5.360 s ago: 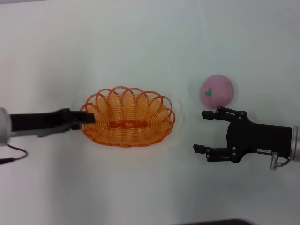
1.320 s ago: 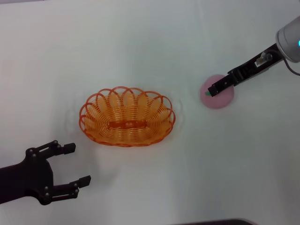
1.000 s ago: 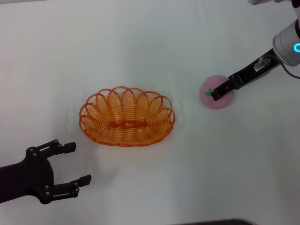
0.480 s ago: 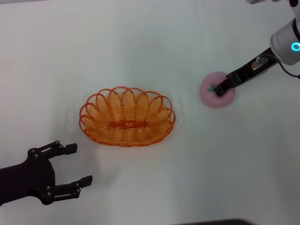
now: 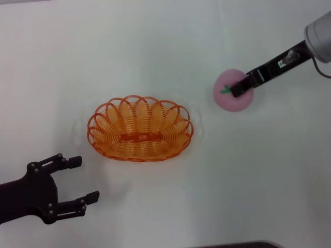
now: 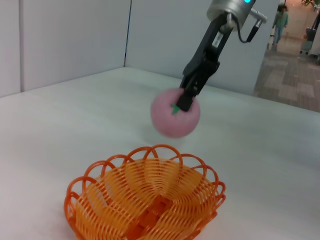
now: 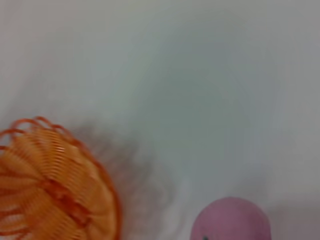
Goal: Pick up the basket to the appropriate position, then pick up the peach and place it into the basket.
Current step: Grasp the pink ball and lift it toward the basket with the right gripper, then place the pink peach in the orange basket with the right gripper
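Note:
The orange woven basket (image 5: 139, 129) rests on the white table, left of centre, and is empty. The pink peach (image 5: 227, 99) with its green leaf mark is right of the basket, beyond it. My right gripper (image 5: 237, 89) reaches in from the upper right and is shut on the peach. In the left wrist view the peach (image 6: 172, 117) hangs above the table, beyond the basket (image 6: 145, 200), in the right gripper (image 6: 181, 102). The right wrist view shows the basket (image 7: 50, 190) and the peach (image 7: 232, 220). My left gripper (image 5: 86, 178) is open and empty at the lower left, near the basket.
The white table (image 5: 170, 46) spreads around the basket with nothing else on it. A dark edge (image 5: 238, 245) shows at the bottom of the head view. Grey walls (image 6: 75, 35) stand behind the table in the left wrist view.
My right gripper closed on the peach, lifted it and carried it a little left toward the basket. The basket has barely moved, and my left gripper moved away from it to the lower left and opened.

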`<state>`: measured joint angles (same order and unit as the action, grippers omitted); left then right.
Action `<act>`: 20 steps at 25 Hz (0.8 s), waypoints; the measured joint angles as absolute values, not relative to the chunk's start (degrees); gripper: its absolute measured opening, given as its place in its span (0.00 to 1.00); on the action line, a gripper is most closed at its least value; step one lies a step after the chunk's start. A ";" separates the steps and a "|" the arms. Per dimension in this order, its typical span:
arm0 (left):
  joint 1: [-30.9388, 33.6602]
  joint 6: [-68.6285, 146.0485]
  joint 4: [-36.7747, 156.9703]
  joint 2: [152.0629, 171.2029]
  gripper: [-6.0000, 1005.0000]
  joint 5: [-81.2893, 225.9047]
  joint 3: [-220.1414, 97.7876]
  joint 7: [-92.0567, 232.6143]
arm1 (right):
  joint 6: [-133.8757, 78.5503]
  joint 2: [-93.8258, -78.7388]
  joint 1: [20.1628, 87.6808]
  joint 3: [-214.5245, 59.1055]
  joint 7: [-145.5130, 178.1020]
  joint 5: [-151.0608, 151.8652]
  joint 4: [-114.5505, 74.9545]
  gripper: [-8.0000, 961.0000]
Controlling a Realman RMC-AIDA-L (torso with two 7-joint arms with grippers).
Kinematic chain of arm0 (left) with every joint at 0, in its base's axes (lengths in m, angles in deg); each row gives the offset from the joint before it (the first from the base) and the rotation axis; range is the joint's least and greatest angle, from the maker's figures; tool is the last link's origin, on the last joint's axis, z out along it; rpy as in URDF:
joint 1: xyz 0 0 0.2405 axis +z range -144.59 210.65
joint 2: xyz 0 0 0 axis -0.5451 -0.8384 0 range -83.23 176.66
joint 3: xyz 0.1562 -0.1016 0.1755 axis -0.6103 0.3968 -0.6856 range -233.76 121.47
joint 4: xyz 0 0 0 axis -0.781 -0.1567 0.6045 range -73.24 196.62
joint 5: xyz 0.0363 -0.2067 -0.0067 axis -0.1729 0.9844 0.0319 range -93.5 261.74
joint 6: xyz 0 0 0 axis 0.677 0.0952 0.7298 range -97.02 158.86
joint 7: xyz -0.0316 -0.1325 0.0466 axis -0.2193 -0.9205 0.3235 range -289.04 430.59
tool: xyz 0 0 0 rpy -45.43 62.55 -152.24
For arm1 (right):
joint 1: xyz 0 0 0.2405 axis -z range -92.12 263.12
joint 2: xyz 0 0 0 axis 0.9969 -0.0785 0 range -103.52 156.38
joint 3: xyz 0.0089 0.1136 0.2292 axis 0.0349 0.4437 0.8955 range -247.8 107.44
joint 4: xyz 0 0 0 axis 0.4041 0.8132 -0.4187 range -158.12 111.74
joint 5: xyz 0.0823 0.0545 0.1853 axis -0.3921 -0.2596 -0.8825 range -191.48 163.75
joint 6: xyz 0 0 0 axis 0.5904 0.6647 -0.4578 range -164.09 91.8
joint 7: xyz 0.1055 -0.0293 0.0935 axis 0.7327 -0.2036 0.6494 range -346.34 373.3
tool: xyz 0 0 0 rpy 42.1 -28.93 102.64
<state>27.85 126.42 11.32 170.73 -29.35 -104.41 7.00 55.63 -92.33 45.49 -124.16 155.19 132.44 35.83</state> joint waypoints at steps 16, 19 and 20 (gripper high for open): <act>27.70 126.81 11.41 170.73 0.86 -29.35 -104.39 7.06 | 61.42 -93.00 43.69 -122.22 144.41 117.46 30.30 0.20; 27.68 126.81 11.42 170.73 0.86 -29.35 -104.39 7.06 | 59.21 -93.08 42.44 -123.23 142.17 116.52 25.88 0.21; 27.68 126.81 11.42 170.73 0.86 -29.35 -104.39 7.06 | 58.47 -93.10 42.09 -123.46 141.73 116.48 24.84 0.21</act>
